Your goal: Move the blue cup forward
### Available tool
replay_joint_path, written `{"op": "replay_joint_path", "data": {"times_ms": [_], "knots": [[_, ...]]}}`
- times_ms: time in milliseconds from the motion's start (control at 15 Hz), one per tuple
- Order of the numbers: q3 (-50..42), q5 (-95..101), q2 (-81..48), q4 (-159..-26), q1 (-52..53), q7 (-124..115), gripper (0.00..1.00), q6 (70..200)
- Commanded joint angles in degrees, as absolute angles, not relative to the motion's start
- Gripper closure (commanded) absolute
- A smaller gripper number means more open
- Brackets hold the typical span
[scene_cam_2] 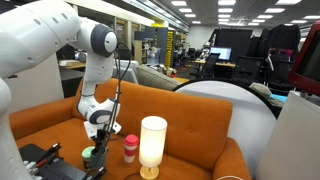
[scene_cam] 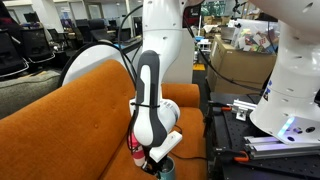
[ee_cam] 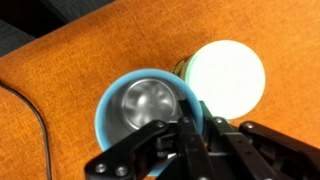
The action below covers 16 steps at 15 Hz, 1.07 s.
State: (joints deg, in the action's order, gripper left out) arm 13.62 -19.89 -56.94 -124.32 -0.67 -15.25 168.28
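The blue cup (ee_cam: pixel 140 108) fills the middle of the wrist view, round mouth up, with a shiny metal inside. It is held over the orange sofa (ee_cam: pixel 60 60). My gripper (ee_cam: pixel 190 135) is shut on the cup's rim, one finger inside and one outside. In an exterior view the gripper (scene_cam: pixel 160 158) points down at the cup (scene_cam: pixel 166 170) at the frame's lower edge. In an exterior view the gripper (scene_cam_2: pixel 100 140) is low over the sofa, and the cup (scene_cam_2: pixel 89 155) shows only as a small dark shape beneath it.
A small green jar (scene_cam_2: pixel 152 145) stands close beside the cup and shows as a white disc in the wrist view (ee_cam: pixel 228 78). A red-pink tumbler (scene_cam_2: pixel 130 148) stands between the cup and a cream cylinder lamp, also seen beside the gripper (scene_cam: pixel 135 150). Black equipment (scene_cam: pixel 235 130) lies beside the sofa.
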Motion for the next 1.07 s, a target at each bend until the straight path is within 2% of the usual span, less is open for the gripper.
{"op": "replay_joint_path", "data": {"times_ms": [0, 400, 533, 800, 1000], "knots": [[11.8, -20.7, -49.6, -127.8, 5.1, -19.4, 0.97, 169.6], [1.4, -18.4, -42.4, -127.1, 20.2, -28.8, 0.97, 168.8], [3.3, -19.3, -42.7, -125.9, 18.5, -27.4, 0.97, 168.5], [13.0, -21.1, -45.6, -121.7, 8.2, -20.1, 0.97, 168.3], [15.3, -20.0, -48.0, -118.8, 4.9, -16.0, 0.97, 168.1]]}}
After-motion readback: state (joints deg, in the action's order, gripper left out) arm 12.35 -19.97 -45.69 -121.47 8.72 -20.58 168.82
